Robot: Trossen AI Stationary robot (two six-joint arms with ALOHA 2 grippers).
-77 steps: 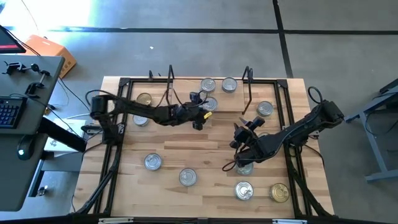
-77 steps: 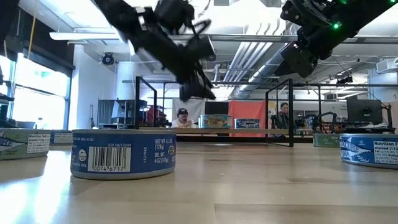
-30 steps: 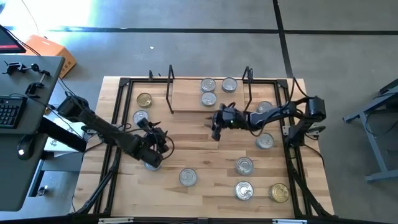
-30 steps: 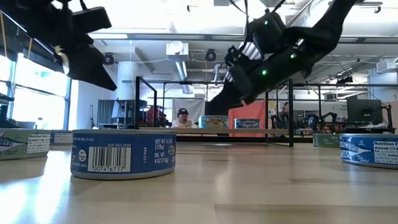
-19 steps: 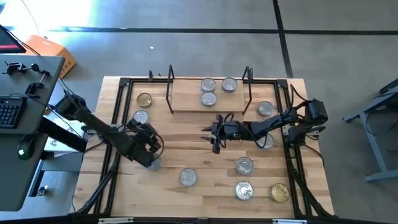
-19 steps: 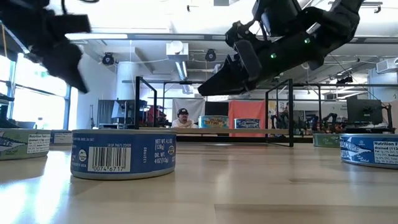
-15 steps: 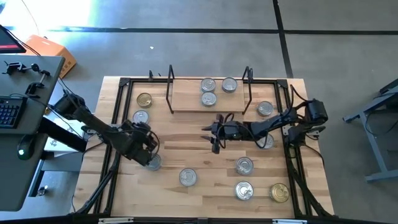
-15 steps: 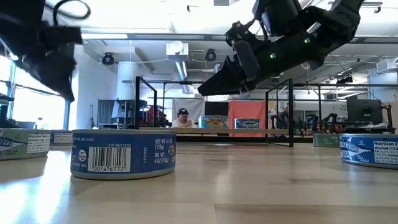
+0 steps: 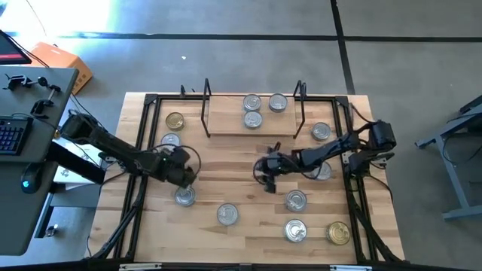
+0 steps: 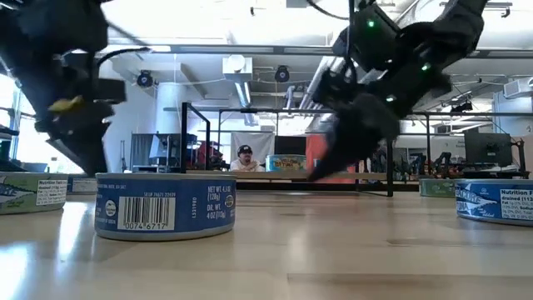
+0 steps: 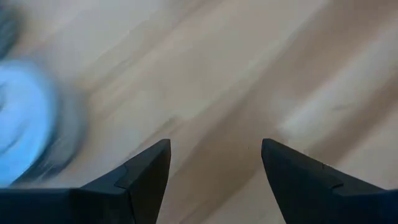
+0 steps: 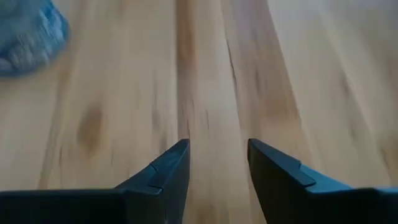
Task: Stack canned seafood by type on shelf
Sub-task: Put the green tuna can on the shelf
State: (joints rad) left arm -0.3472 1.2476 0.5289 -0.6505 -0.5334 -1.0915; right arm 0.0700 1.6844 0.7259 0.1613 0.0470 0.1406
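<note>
High view shows the left tool (image 9: 183, 175) low over the counter (image 9: 226, 169), its fingers (image 11: 146, 177) spread apart with only bare wood between them. A silver-lidded tin (image 9: 184, 196) sits just in front of it, toward the near edge, and a second silver tin (image 9: 171, 141) lies just behind it, with a gold-lidded tin (image 9: 175, 120) farther back. The right tool (image 9: 269, 169) hangs near the counter's middle, also parted and empty (the wrist view shows nothing but wood grain between its fingers (image 12: 168, 168)). A tin (image 9: 295, 200) lies just beside this tool on the near side, another (image 9: 321, 171) is half covered by its arm, and two more (image 9: 294, 229) and a gold tin (image 9: 338, 232) sit farther toward the near edge. Beyond both tools stands the shelf (image 9: 226, 120), carrying three silver tins (image 9: 253, 119) close together, two at its middle and one to the right of them. One tin (image 9: 321, 132) rests just outside the shelf's right upright.

Low view shows a blue-labelled tin (image 10: 165, 206) nearest the camera.
</note>
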